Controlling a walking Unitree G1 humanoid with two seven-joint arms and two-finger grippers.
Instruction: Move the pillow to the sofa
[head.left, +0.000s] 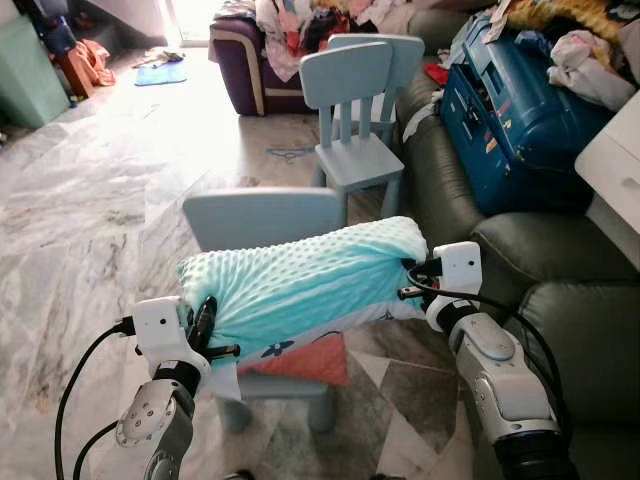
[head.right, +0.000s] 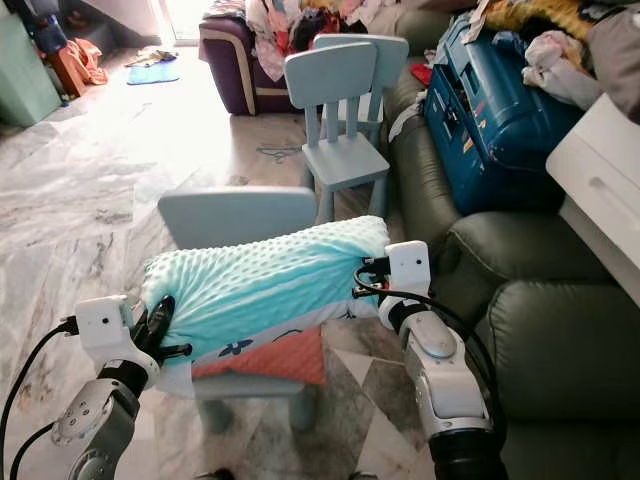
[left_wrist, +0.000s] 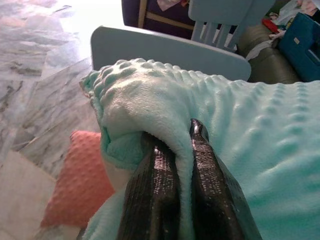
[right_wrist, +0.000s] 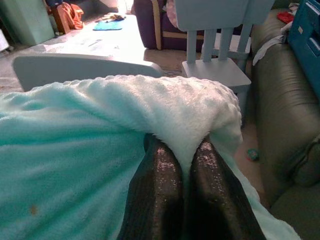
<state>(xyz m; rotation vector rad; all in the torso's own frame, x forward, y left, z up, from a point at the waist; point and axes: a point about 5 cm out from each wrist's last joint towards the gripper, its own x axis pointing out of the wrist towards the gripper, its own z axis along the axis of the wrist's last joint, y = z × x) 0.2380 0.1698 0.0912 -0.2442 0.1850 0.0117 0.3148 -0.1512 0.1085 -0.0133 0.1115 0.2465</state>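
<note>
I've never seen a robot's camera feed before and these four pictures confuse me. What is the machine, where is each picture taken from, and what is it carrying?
It is a walking humanoid robot with two silver arms. The two wide pictures come from its head, looking down. The two close ones come from cameras on its wrists, looking along the black fingers. Together, the left gripper and right gripper pinch opposite ends of a mint-green pillow, holding it over a small blue chair. A second blue chair stands beyond. The dark green sofa is on the robot's right, with a blue suitcase on it.

Mint pillow (head.left: 300, 275) held above small chair (head.left: 265, 220), left pincer (head.left: 205, 325), right pincer (head.left: 412, 278), dark sofa (head.left: 540, 260)
</note>
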